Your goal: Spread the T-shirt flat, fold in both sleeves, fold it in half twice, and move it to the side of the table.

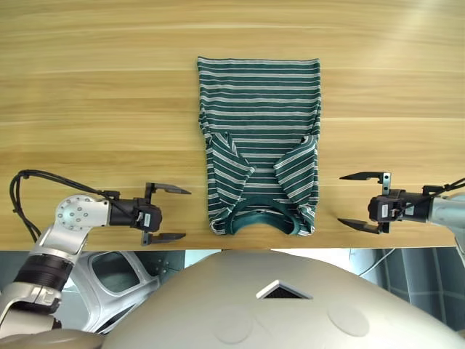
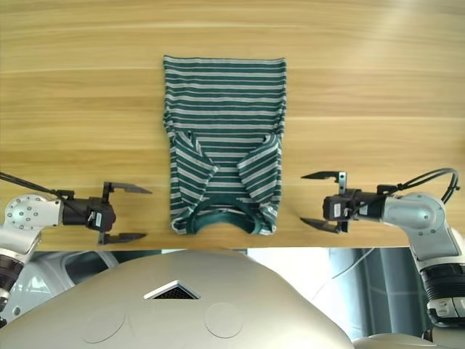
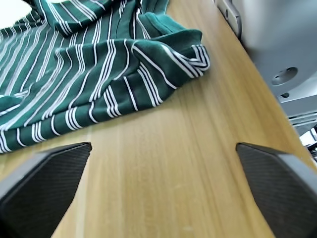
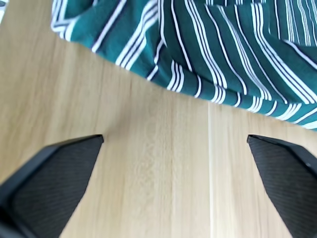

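Note:
A green T-shirt (image 1: pixel 259 138) with white stripes lies flat on the wooden table (image 1: pixel 94 109), collar toward the near edge and both sleeves folded in over the body. My left gripper (image 1: pixel 176 214) stands open on the table just left of the collar end, nothing between its fingers. To the right of the shirt's near corner my right gripper (image 1: pixel 349 200) is open too, a short gap from the cloth. The left wrist view has the shirt's shoulder edge (image 3: pixel 148 64) ahead of the open fingers (image 3: pixel 44 183). In the right wrist view the striped edge (image 4: pixel 208 59) lies beyond the open fingers (image 4: pixel 54 178).
The table's near edge (image 1: pixel 87 249) runs just under both grippers. Bare wood spreads wide to the left and right of the shirt and behind it.

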